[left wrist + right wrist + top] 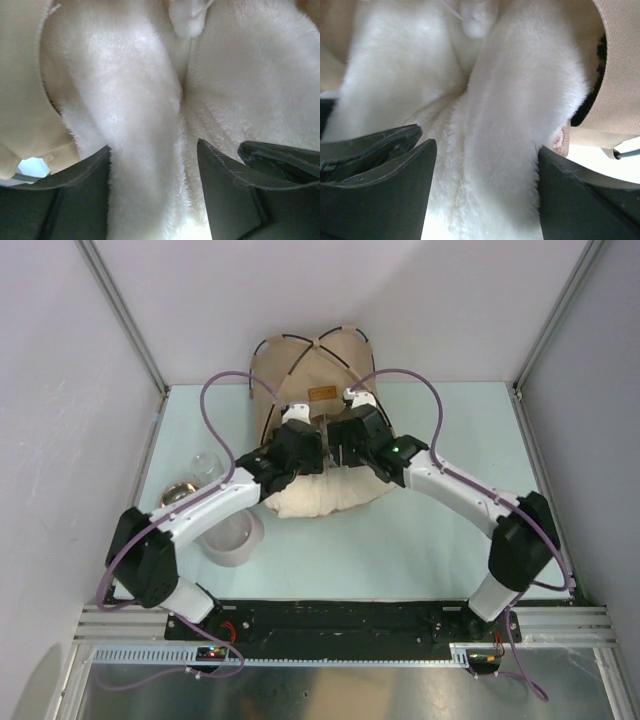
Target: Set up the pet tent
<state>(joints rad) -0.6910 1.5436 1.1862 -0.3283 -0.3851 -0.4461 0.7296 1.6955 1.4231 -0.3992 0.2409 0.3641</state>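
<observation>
Left gripper [153, 145] is open, a ridge of pillow [125, 90] lying loose between its fingers [65, 200]. Right gripper [486, 145] is parted the same way around another fold and grips nothing. Both sit at the mouth of the tent [310, 365], which stands domed at top centre of the overhead view, with the pillow bulging out below it. The likely risk is fur snagging on a finger as the arms back away, which could drag the pillow out or tug the light tent off its footing
</observation>
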